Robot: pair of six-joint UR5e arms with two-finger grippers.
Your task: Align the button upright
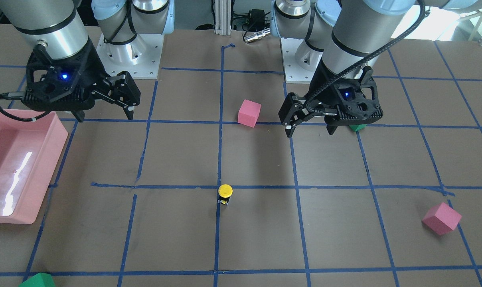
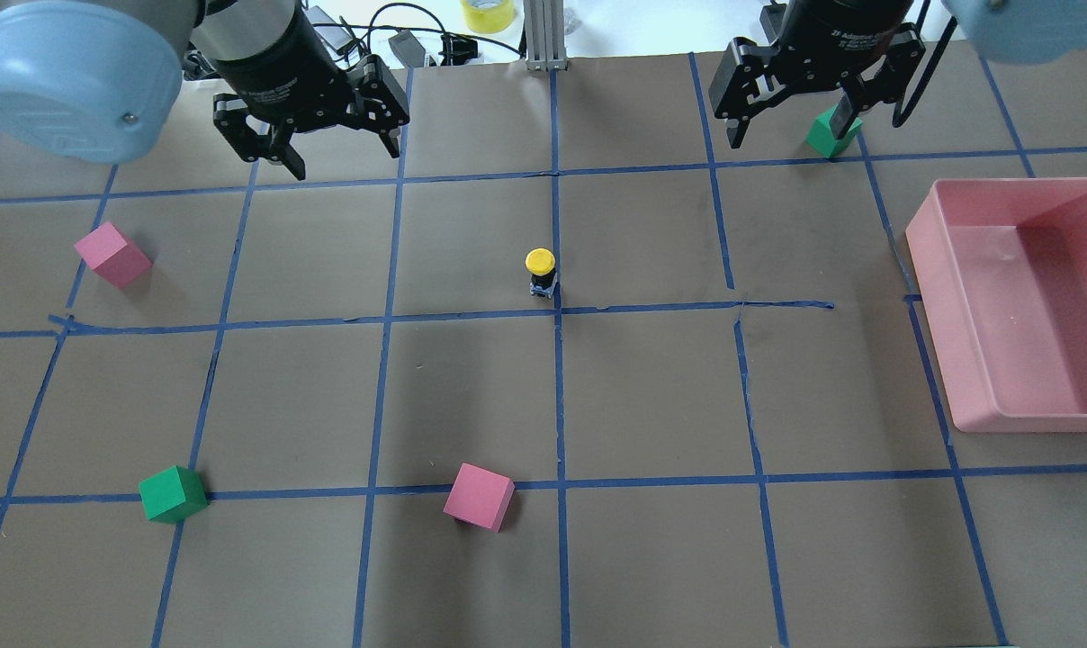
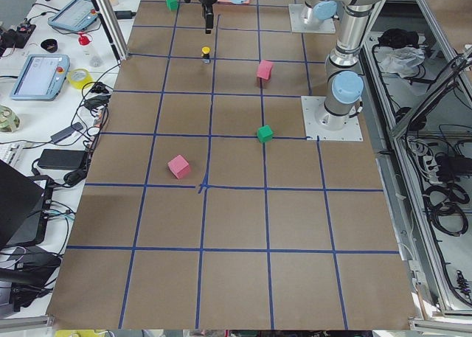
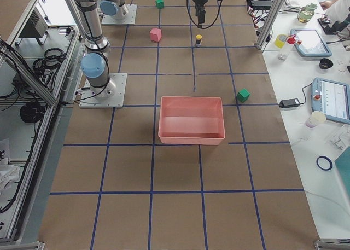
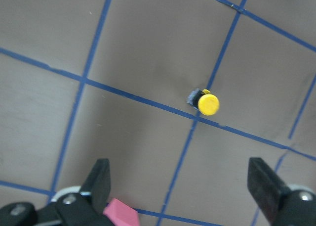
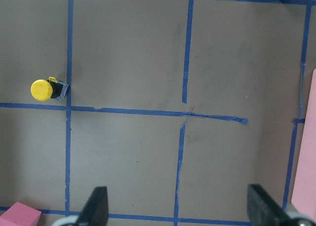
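Standing cap-up, well ahead of the spread fingers of the left gripper (image 5: 178,174) and right gripper (image 6: 178,199), the button (image 5: 207,104) is judged best left untouched.

Silver arms (image 1: 49,28), pale-blue joint caps (image 2: 67,76), black fingers (image 5: 100,181) (blue lights (image 1: 64,76))
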